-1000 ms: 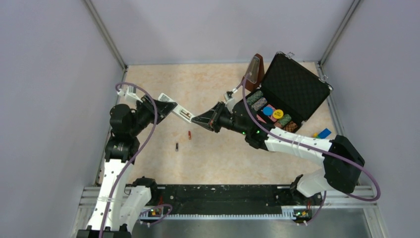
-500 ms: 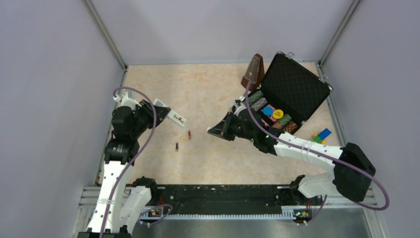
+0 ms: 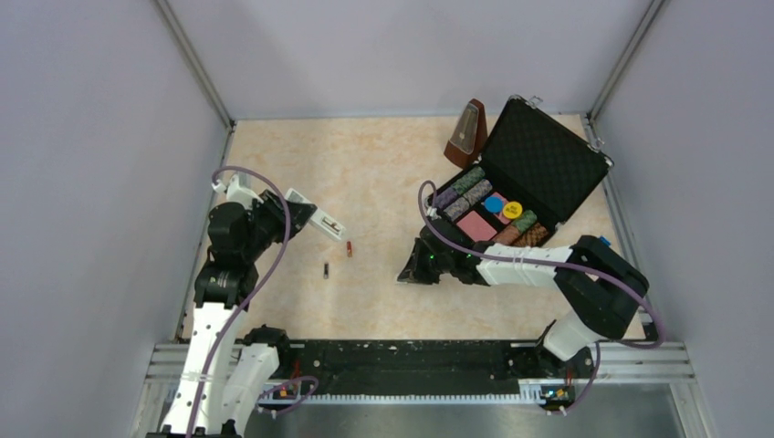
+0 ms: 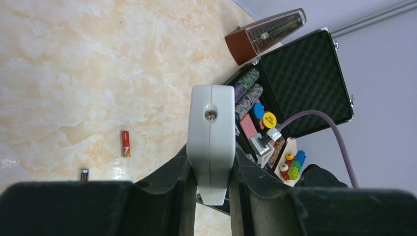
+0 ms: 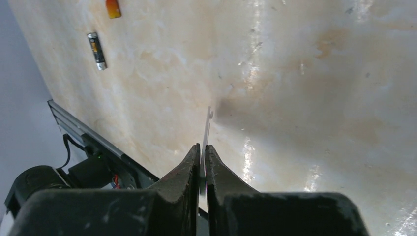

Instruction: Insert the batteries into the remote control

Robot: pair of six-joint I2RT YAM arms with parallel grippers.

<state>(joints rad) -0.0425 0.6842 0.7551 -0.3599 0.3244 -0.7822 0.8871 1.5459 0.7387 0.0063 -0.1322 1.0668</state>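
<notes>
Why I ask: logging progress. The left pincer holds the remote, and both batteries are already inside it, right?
Not inside: the red battery and black battery lie loose on the table, per the left wrist view. The left pincer does hold the remote.

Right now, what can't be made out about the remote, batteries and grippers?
Left wrist: remote control end-on in the left gripper; its battery bay is hidden.
Right wrist: thin white piece in the right gripper is edge-on, shape unclear; red battery cut by top edge.
Top external: black battery too small for markings.
</notes>
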